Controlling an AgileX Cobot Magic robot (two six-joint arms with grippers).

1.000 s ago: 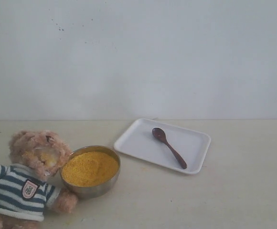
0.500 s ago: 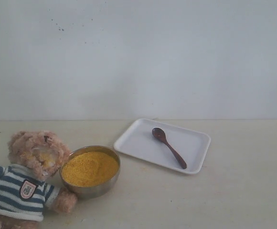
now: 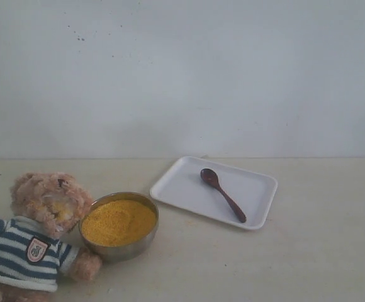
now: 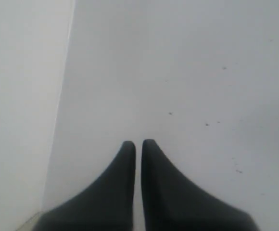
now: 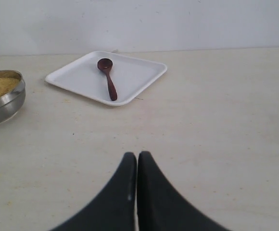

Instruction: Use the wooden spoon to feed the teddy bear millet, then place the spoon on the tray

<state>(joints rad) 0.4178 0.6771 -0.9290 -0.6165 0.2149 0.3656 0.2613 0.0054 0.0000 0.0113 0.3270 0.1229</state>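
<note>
We see the small fuzzy tan plush teddy bear in a navy-and-white striped shirt (image 3: 34,233) sitting at the near left of the pale table (image 3: 321,251), with a yellowish patch on its muzzle. Just to its right stands the small round shiny metal bowl (image 3: 129,250), heaped with fine bright yellow millet (image 3: 118,221). The bear's arm lies close against the bowl's side, though we cannot tell whether they touch.

Farther back and to the right of the bowl, near but apart from it, lies the flat white rectangular tray with rounded corners (image 3: 258,182). The small dark reddish-brown wooden spoon (image 3: 223,194) rests flat on this tray. Its oval bowl points to the far left and its thin handle runs towards the tray's near right edge.

In the left wrist view we find the left claw (image 4: 138,144) closed and empty, its two dark fingers (image 4: 115,187) drawn together with only a thin slit between them. It faces a plain pale wall (image 4: 202,72) speckled with a few dark marks.

The right claw (image 5: 137,156) is closed too, its fingers pressed together and gripping nothing. It hangs above bare table, well apart from the tray and spoon beyond it.
</note>
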